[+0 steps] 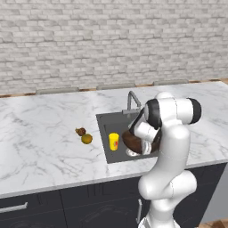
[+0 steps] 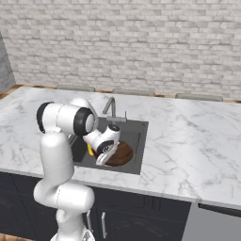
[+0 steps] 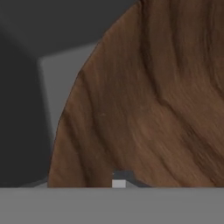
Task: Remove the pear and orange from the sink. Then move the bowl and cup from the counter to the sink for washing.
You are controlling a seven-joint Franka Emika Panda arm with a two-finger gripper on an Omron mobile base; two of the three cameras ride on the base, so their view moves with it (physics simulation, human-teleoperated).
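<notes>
The bowl is already set in the sink beside the cup. The claw's state cannot be told; it should be freed fully, then lifted straight up.

arm is folded over from the lower right of frame, wrist dipped low mid-frame, jaws hidden.

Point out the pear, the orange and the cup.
pear (image 1: 80, 131): left base view, its brown body.
orange (image 1: 87, 139): left base view, its round middle.
cup (image 1: 114, 141): left base view, its yellow side.
</notes>
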